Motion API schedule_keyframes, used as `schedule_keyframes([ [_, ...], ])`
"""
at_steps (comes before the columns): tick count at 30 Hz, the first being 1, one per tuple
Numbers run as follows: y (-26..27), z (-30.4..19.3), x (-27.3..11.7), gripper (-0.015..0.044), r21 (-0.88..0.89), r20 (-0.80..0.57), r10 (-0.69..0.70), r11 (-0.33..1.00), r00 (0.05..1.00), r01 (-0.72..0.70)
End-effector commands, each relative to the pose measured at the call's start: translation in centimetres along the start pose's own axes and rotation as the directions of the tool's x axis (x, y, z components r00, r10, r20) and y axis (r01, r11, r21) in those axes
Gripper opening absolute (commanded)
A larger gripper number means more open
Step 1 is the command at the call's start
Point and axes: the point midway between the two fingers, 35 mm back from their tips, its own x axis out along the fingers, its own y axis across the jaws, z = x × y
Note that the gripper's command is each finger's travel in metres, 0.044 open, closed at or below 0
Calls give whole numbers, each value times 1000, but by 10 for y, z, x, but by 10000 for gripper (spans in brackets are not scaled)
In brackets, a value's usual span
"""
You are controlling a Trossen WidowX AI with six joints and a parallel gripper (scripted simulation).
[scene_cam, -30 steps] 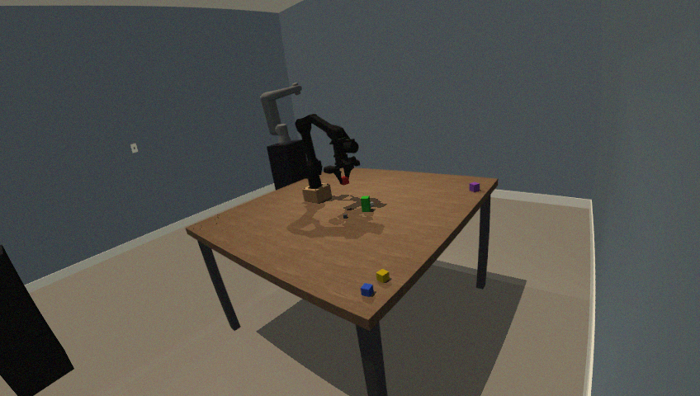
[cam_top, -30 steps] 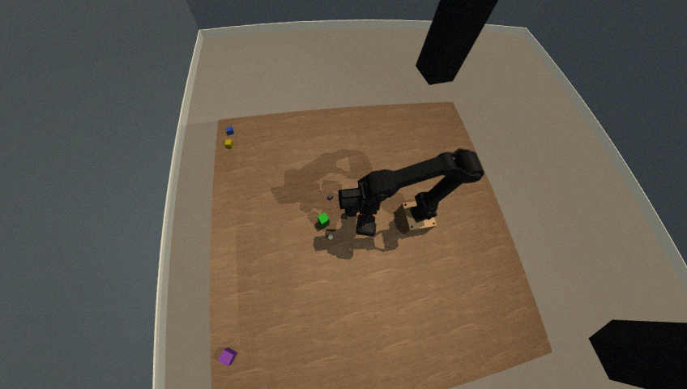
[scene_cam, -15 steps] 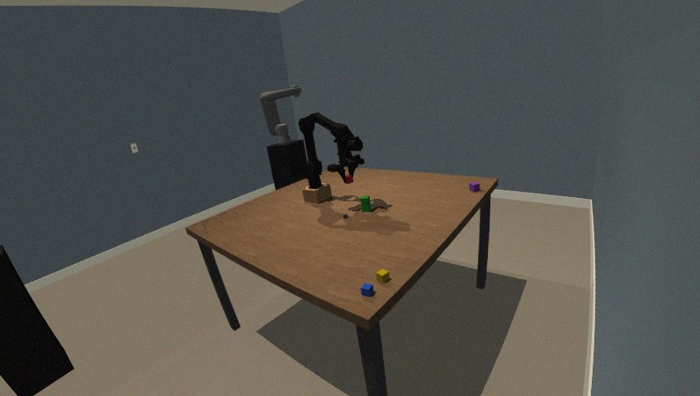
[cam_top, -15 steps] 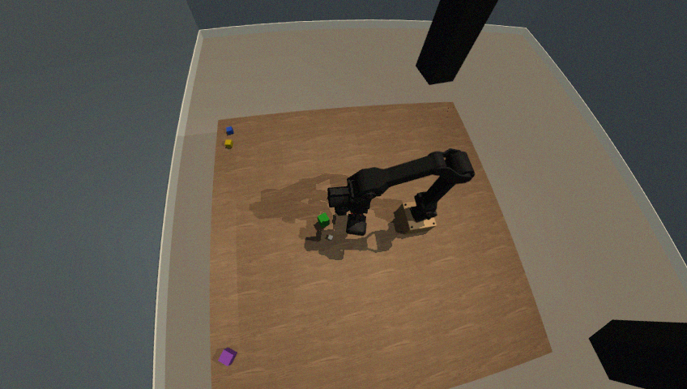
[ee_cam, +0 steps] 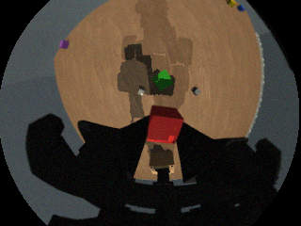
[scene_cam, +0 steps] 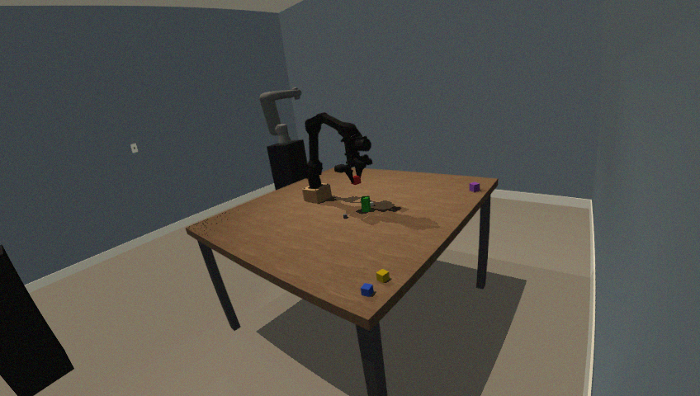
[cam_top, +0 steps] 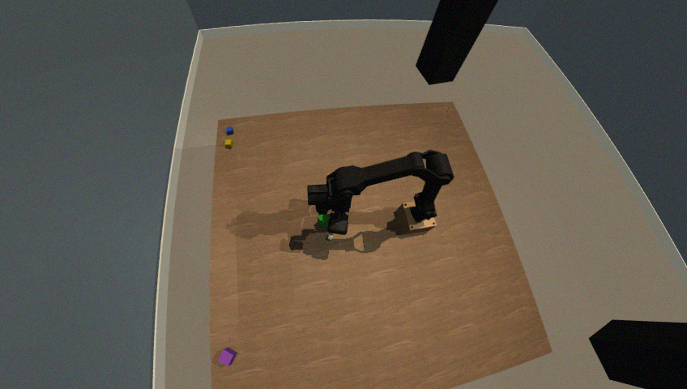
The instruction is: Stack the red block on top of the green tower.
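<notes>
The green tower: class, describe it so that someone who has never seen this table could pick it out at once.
Start at the arm's tan base near the far edge of the wooden table. Just in front of it, near the table's middle, stands the green tower, below the gripper holding the red block. It is the only green thing, and taller than the single blue, yellow and purple cubes at the edges.

Block held in gripper, in the air above the table.

In the exterior view: tower upright near the table's middle, below and slightly right of the held block, not touching it. Arm base behind and left of the tower. Two cubes side by side, apart, near the front edge; one cube alone at the far right corner. Tiny object just left of the tower.
</notes>
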Motion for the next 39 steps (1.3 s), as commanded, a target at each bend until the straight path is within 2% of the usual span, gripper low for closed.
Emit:
schedule_keyframes([
  [1, 0, 17, 3, 0, -2, -4, -3, 1000, 1000, 3],
  [13, 1, 59, 10, 0, -2, 0, -3, 1000, 1000, 3],
  [39, 1, 58, 59, 0, -2, -1, -3, 1000, 1000, 3],
])
